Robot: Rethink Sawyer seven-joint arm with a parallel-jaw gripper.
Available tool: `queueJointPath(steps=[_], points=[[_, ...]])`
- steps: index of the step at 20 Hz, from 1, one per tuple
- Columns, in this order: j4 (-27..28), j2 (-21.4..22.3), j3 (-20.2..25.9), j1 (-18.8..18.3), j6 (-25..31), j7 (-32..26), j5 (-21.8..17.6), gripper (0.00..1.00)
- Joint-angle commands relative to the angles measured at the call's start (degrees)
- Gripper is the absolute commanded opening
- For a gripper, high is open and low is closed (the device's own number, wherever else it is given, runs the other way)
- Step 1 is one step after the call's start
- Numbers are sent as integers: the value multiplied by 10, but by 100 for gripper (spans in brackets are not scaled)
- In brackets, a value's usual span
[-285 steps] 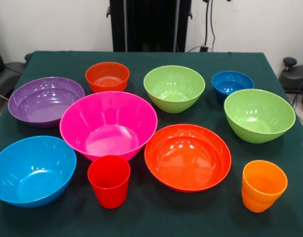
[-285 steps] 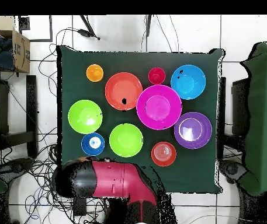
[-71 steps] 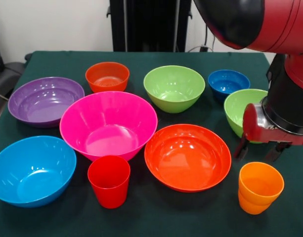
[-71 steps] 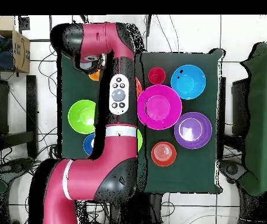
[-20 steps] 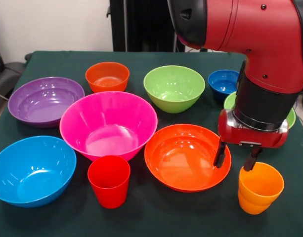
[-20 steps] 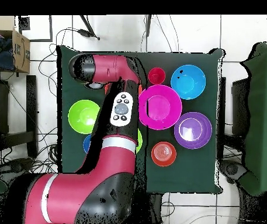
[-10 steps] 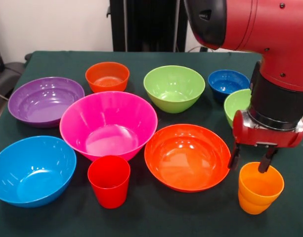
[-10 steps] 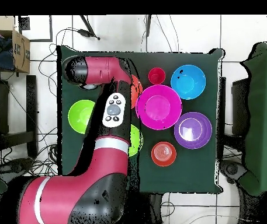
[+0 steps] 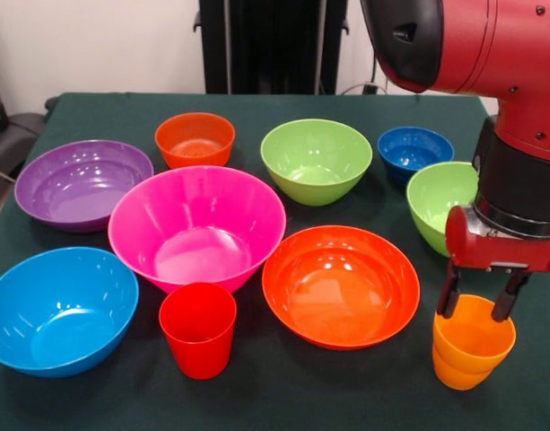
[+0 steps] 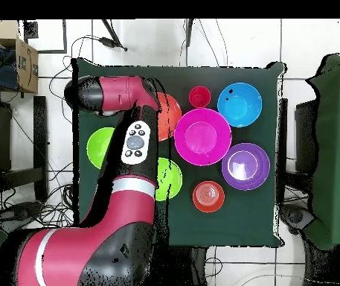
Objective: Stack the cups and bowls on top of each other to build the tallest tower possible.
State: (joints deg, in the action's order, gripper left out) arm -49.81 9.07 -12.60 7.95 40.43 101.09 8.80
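Hovering with fingers [image 9: 449,298] spread over the orange cup [image 9: 473,342], standing at the table's [image 9: 95,112] near right corner, beside the large orange-red bowl [image 9: 340,285]. Likely handling as light, stiff, glossy and slippery plastic; probably best pinching across the rim wall, one finger inside.

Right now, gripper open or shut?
Open. The gripper has its two fingers spread at the orange cup's rim, not yet closed on it.
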Motion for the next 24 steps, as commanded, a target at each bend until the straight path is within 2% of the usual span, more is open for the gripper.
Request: queueJointPath(steps=[1,11,24], points=[[-73,-17,42,8,-31,97,-7,100],[-66,-20,31,11,-27,92,-9,100],[-74,-16,37,7,-53,96,-5,100]])
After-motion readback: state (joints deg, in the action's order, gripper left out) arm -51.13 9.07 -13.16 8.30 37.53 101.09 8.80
